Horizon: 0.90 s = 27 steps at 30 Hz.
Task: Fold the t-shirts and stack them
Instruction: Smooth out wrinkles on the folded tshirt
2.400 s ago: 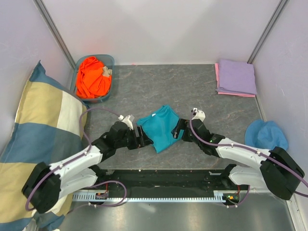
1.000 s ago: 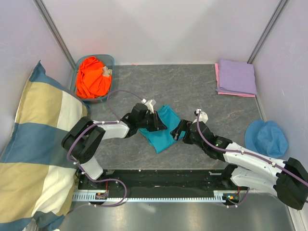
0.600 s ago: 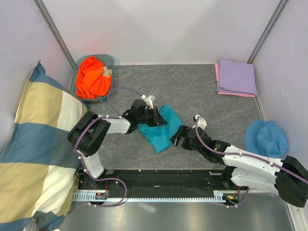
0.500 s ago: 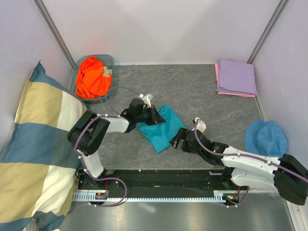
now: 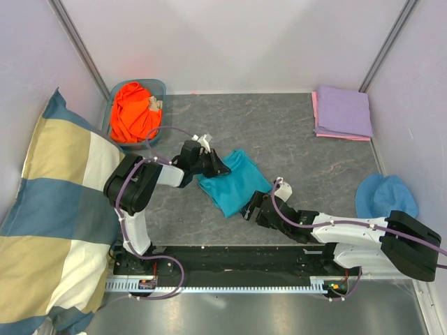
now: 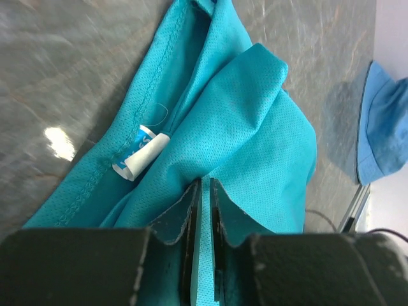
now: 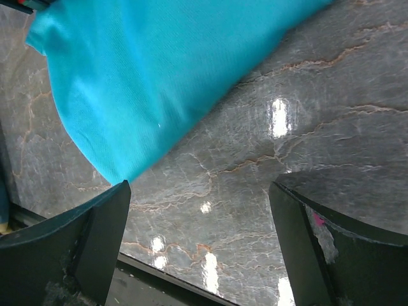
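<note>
Two grippers are at one shirt, and only one has hold of it. Your left gripper (image 6: 203,186) is pinched almost closed on a thin fold of the teal shirt (image 5: 235,183). The shirt lies roughly folded on the table (image 5: 293,139), a little toward the near edge and about midway between the sides.

That pinch looks shallow. Pull hard or sideways and the fold may slip out, or you may drag the whole shirt and rumple it. The tag (image 6: 141,153) sits near the fingers, so you may have caught only one layer.

Your right gripper (image 5: 248,211) is spread wide with nothing in it, over bare table at the shirt's near corner. Close it there and you'd likely grab nothing or scrape the surface.

The lavender shirt (image 5: 343,110) lies on the pink shirt (image 5: 315,112) at the far right corner. The orange shirt (image 5: 134,112) is in a basket (image 5: 162,87) at the far left.
</note>
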Tool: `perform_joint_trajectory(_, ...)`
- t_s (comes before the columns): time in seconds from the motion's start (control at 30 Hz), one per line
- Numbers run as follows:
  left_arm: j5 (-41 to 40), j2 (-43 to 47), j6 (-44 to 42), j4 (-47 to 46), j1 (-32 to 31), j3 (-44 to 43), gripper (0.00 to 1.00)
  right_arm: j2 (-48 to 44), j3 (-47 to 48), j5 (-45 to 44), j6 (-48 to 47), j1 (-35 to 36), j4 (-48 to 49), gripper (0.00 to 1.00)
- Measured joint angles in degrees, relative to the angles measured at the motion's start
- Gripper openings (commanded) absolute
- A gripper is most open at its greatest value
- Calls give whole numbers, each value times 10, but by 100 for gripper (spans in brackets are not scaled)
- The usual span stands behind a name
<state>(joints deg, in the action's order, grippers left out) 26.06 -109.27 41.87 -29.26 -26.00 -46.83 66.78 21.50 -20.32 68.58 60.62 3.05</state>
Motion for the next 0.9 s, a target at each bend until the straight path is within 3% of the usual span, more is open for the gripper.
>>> perform_joint_trajectory(0.3, -14, 2, 0, 0, 21, 3, 9, 31, -3, -39, 51, 3, 52, 98)
perform_joint_trajectory(0.53, -55, 54, 2, 2, 21, 65, 9, 93, 5, -46, 66, 3, 139, 98)
perform_joint_trajectory(0.9, -76, 75, 12, 13, 21, 83, 8, 111, 11, -52, 77, 4, 158, 98)
